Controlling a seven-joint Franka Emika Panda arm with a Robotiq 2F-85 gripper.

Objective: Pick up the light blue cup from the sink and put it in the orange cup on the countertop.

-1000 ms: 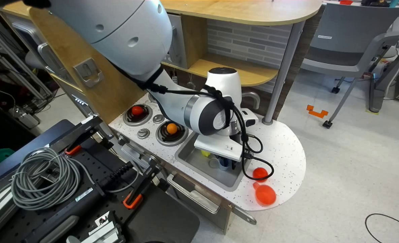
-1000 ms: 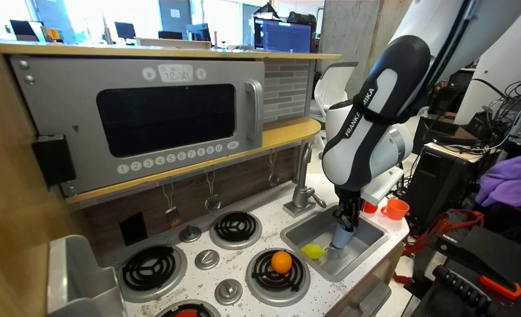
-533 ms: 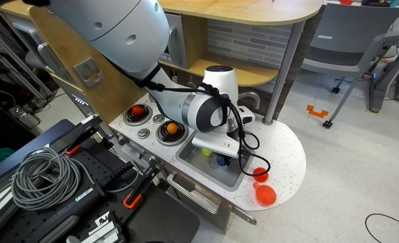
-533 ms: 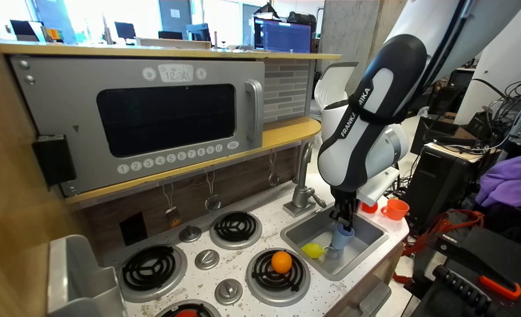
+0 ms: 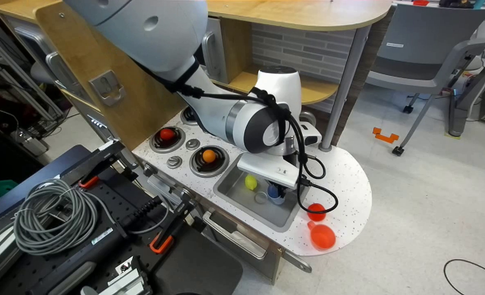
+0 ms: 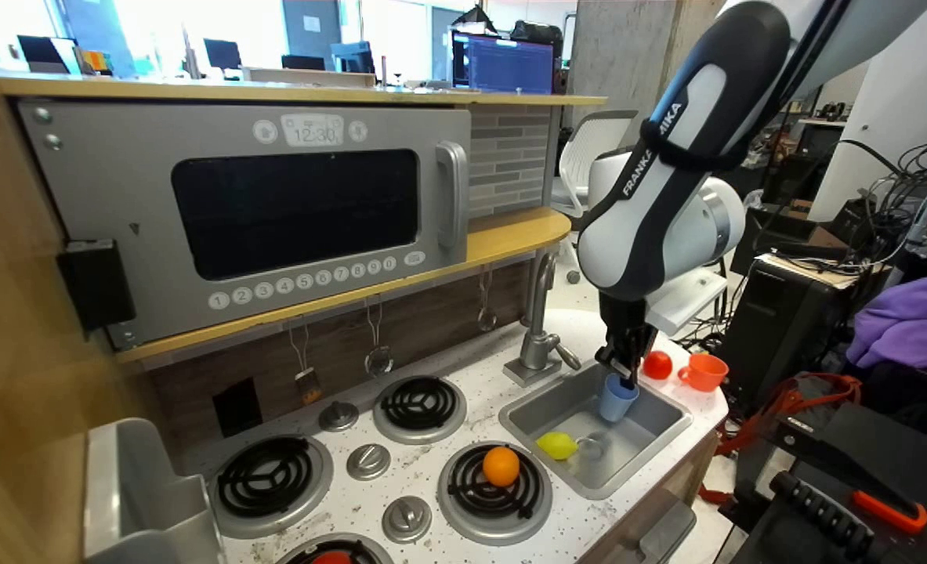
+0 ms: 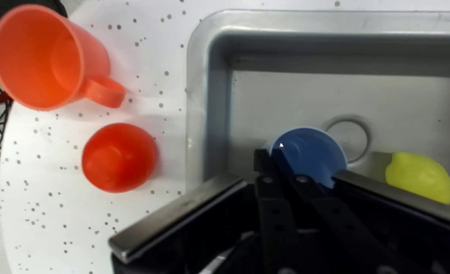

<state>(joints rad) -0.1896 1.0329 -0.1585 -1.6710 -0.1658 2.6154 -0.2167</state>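
Light blue cup (image 6: 617,401) rim-pinched in near-closed claw (image 7: 270,153) — gripped high, presumably, for nesting in orange cup (image 6: 705,374).

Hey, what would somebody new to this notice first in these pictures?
Probably the big white arm reaching over the grey sink, its black hand pinching the rim of the light blue cup. Next, the bright orange cup on the speckled white countertop, and the yellow lemon-shaped item in the sink.

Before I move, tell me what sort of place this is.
Probably a lab or office with a toy kitchen: its microwave and sink, plus the monitor in the room behind, suggest it.
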